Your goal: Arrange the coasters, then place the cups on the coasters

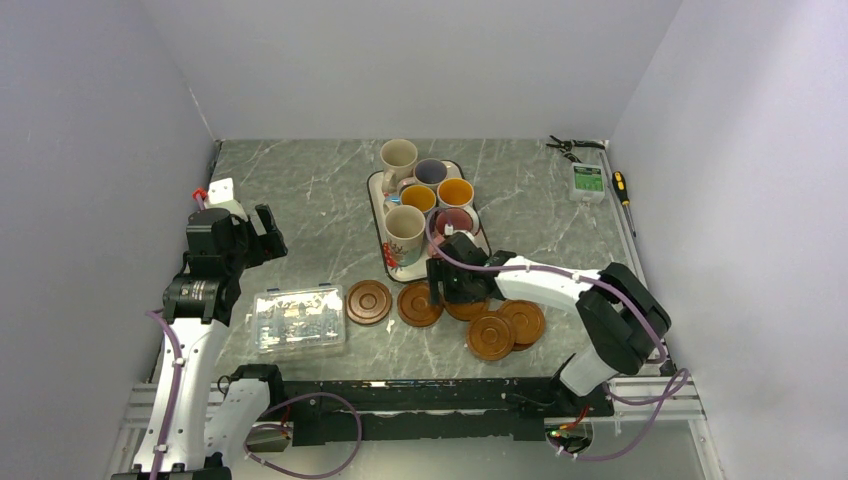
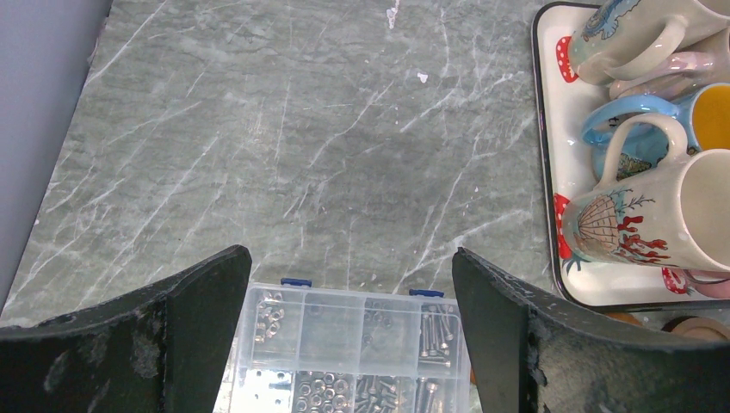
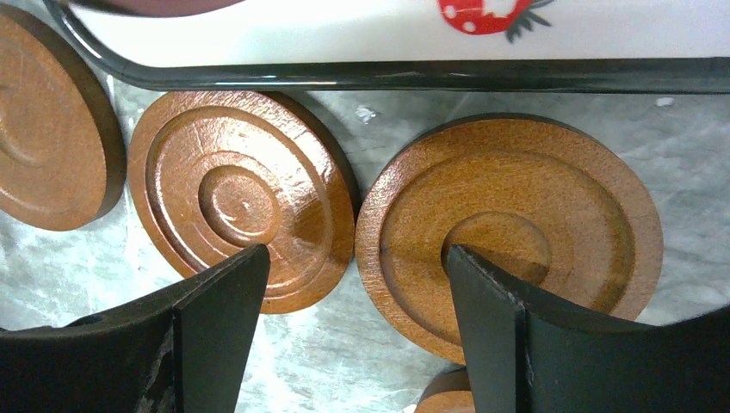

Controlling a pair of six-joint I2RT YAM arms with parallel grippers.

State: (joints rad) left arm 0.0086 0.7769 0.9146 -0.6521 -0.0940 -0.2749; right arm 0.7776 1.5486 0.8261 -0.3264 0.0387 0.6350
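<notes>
Several brown coasters lie in front of the tray: one point(image 1: 368, 302) to the left, one point(image 1: 419, 304) beside it, and two overlapping ones point(image 1: 490, 336) point(image 1: 522, 322) to the right. My right gripper point(image 1: 443, 298) hovers low and open over the gap between a glossy coaster point(image 3: 241, 202) and a matt coaster point(image 3: 508, 232); its right finger point(image 3: 516, 327) covers the matt one's centre. Nothing is held. Several cups point(image 1: 405, 232) stand crowded on the strawberry tray point(image 1: 378, 215). My left gripper point(image 2: 351, 267) is open and raised at the left.
A clear plastic box point(image 1: 297, 318) of screws and nuts lies under my left gripper point(image 1: 262, 236). The tray's dark rim point(image 3: 344, 77) runs just beyond the coasters. Pliers point(image 1: 572, 146), a small green-labelled device point(image 1: 587, 182) and a screwdriver point(image 1: 622, 186) lie at the back right.
</notes>
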